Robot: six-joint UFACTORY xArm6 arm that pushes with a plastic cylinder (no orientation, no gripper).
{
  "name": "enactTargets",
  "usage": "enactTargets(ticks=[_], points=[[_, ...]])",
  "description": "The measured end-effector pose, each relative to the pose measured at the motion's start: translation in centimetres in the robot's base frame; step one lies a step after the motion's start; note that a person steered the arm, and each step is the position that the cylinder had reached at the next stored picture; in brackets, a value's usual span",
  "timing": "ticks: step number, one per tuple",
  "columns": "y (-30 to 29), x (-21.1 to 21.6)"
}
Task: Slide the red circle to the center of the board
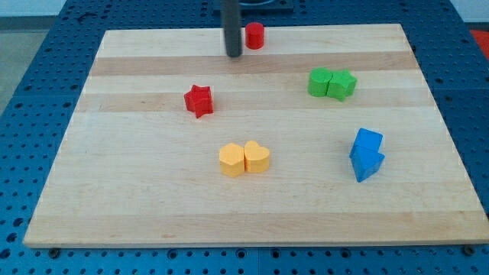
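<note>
Camera view. Wooden board [252, 221] laid on a blue perforated table [30, 46], all four edges in view.

Red circle [254, 35] upright near the view's top edge of the board, a little left of its midline, close to that edge and well apart from the board's middle. My tip [234, 54] down on the board just to the view's left of the red circle and slightly lower, a narrow gap between them, not touching. Plain dark rod, no jaws, nothing held or carried.

Red star [199, 101] left of centre, well below the tip. Two green blocks [331, 83] touching side by side toward the view's right, exact shapes hard to tell. Yellow hexagon [231, 160] and yellow heart [257, 157] touching, just below the board's middle. Two blue blocks [367, 153] pressed together at lower right, shapes unclear.

Open wood between red circle and board's middle, bounded by red star on the left and green pair on the right; yellow pair just beyond. Wide bare strips along the view's left edge and bottom edge. Little room between red circle and top edge.

No brand, label or legible writing anywhere.
</note>
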State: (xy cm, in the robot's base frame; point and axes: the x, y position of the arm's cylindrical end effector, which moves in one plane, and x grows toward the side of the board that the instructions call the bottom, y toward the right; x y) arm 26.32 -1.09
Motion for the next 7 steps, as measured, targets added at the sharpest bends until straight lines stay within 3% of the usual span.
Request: enactTargets(ticks=[1,2,5,7], points=[[7.9,-0.2],[9.2,-6.9],[2.2,-6.9],[1.1,-5.3]])
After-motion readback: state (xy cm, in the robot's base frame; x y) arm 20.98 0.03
